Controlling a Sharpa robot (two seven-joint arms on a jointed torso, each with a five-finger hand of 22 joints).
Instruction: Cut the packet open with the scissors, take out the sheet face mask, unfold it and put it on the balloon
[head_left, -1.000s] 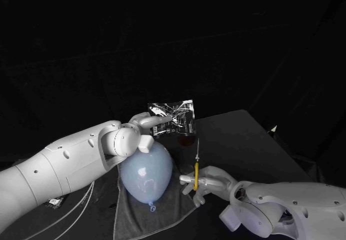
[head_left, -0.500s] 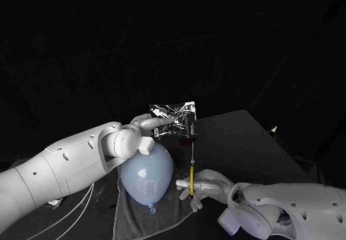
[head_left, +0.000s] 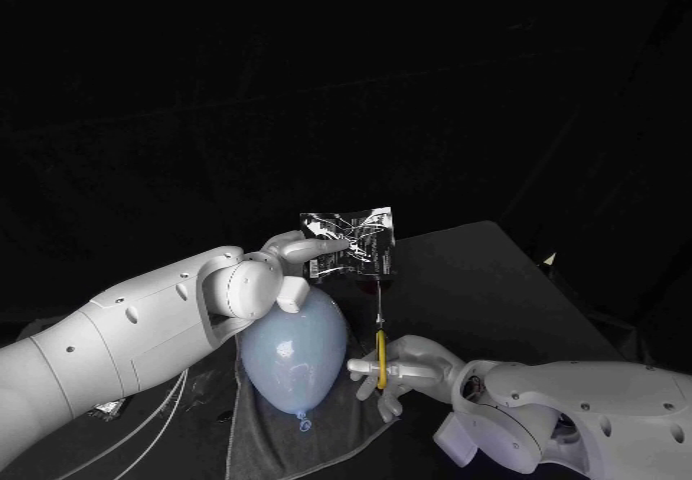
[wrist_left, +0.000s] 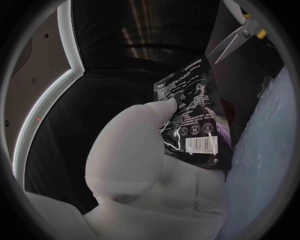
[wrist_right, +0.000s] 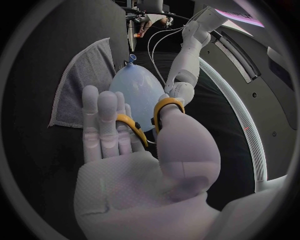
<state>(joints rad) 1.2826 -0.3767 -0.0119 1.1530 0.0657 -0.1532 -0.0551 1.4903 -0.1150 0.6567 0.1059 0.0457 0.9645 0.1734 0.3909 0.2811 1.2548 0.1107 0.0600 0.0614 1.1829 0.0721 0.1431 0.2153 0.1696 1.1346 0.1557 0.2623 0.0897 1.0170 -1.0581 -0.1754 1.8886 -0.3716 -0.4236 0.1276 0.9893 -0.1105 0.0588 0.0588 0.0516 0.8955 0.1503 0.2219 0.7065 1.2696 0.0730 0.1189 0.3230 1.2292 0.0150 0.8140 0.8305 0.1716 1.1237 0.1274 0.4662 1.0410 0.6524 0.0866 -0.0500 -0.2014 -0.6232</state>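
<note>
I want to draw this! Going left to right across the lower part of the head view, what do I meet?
left arm → balloon → scissors → right arm

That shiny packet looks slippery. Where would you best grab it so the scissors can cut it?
Probably by the edge nearest the left arm, coming from that side and pinching both flat faces, as the left hand does. The packet is thin, flat and upright. The scissors in the right hand point up at its opposite lower corner, so that side should be left free.
</note>
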